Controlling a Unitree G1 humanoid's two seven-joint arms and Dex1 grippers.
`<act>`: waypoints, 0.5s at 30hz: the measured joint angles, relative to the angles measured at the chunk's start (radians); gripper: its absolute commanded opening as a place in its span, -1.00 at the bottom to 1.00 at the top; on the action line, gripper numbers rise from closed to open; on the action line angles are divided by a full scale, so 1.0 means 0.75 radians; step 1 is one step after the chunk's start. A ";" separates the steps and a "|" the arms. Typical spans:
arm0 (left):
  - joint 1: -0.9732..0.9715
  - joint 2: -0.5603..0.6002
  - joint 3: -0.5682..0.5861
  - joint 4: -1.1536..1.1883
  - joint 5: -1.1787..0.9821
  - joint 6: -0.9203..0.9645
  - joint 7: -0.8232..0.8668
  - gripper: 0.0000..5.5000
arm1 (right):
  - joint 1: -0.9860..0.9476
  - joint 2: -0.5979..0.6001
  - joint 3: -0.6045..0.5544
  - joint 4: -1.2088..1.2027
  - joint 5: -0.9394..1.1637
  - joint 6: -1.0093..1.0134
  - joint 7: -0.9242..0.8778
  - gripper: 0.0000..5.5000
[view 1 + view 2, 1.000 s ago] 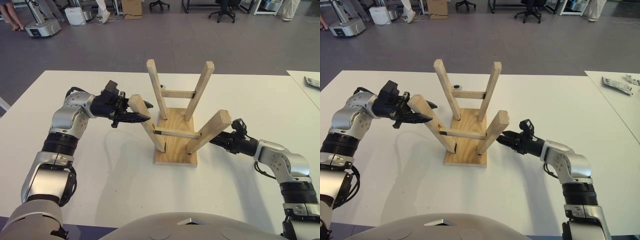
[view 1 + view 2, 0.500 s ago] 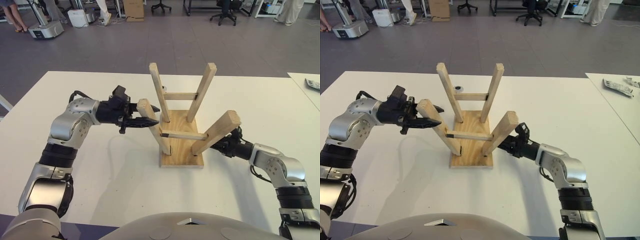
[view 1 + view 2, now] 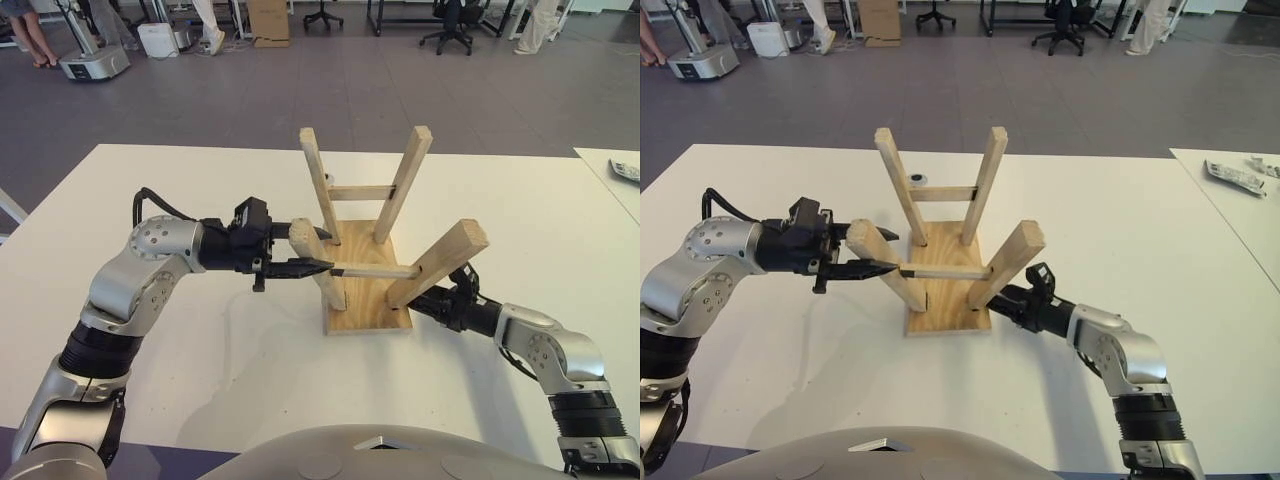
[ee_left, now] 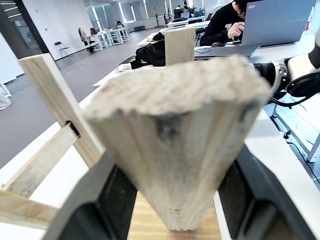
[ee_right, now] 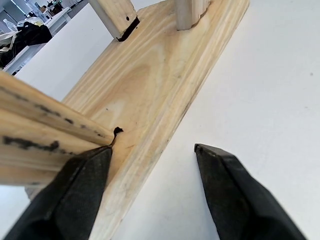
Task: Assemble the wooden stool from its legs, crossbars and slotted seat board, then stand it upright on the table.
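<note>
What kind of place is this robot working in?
Most likely a robotics lab or open workshop: the wooden stool sits on a white table, with rolling office chairs, a cardboard box and a wheeled machine base parked on the bare grey floor behind.

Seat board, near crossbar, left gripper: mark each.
seat board [image 3: 366,306], left eye view, bare middle of its face.
near crossbar [image 3: 376,270], left eye view, mid-length.
left gripper [image 3: 324,251], left eye view, midway between fingertips, around the leg it clamps.
</note>
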 measured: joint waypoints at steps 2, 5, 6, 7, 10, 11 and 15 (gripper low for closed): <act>0.000 -0.009 0.001 -0.003 -0.022 0.034 0.037 -0.26 | 0.011 0.003 -0.001 -0.016 -0.001 -0.010 -0.022 0.13; 0.010 -0.030 0.008 -0.022 -0.030 0.066 0.084 -0.26 | 0.012 0.005 -0.001 -0.022 -0.003 -0.015 -0.038 0.13; 0.026 -0.037 0.009 -0.040 -0.035 0.067 0.111 -0.26 | 0.013 0.005 -0.002 -0.024 -0.003 -0.019 -0.045 0.13; 0.035 -0.038 0.009 -0.051 -0.036 0.067 0.125 -0.26 | 0.014 0.004 -0.003 -0.025 -0.003 -0.020 -0.050 0.13; 0.063 -0.038 0.009 -0.094 -0.036 0.067 0.167 -0.26 | 0.015 -0.003 -0.006 -0.026 -0.003 -0.024 -0.059 0.13; 0.071 -0.038 0.009 -0.103 -0.039 0.067 0.179 -0.26 | 0.015 -0.004 -0.006 -0.026 -0.003 -0.024 -0.060 0.13; 0.113 -0.042 0.008 -0.146 -0.063 0.067 0.243 -0.12 | 0.014 -0.006 -0.006 -0.027 -0.003 -0.028 -0.070 0.13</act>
